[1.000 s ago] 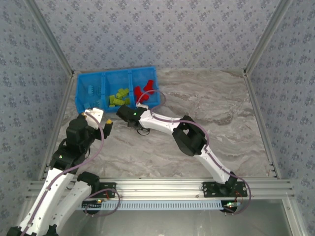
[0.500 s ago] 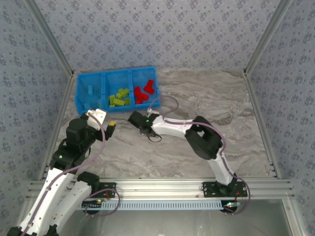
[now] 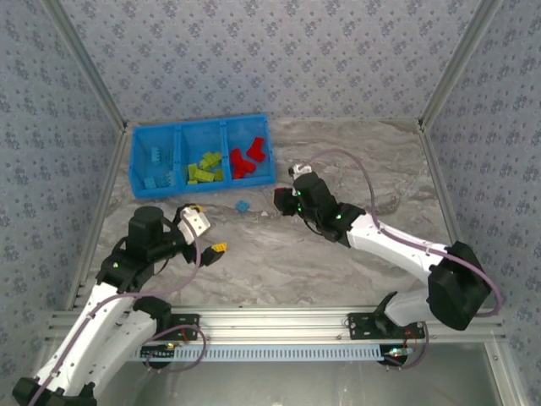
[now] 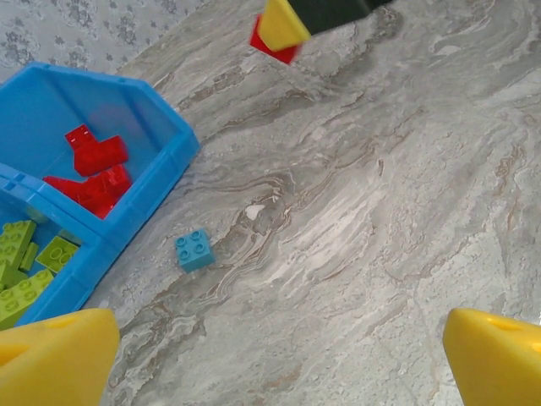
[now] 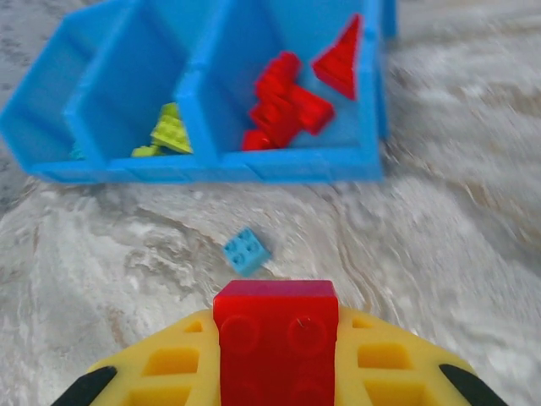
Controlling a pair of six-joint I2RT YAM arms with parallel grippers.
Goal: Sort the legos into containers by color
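right claw (image 3: 284, 201) is clamped on a red lego brick (image 5: 275, 334), hovering near the blue tray (image 5: 279, 165) cause the red bin (image 5: 370, 101) is my guess for it, loose light blue brick (image 5: 247, 251) lying between.

— From the top, we are looking steeply down from high at the near edge, taking in the whole grey marbled table (image 3: 287, 271).

— At the wrists we are looking low and close, the right over a red studded plastic brick (image 5: 275, 334). All three views are sharing the small light blue studded plastic brick (image 5: 247, 251) beside the bright blue three-compartment plastic tray (image 5: 287, 166).
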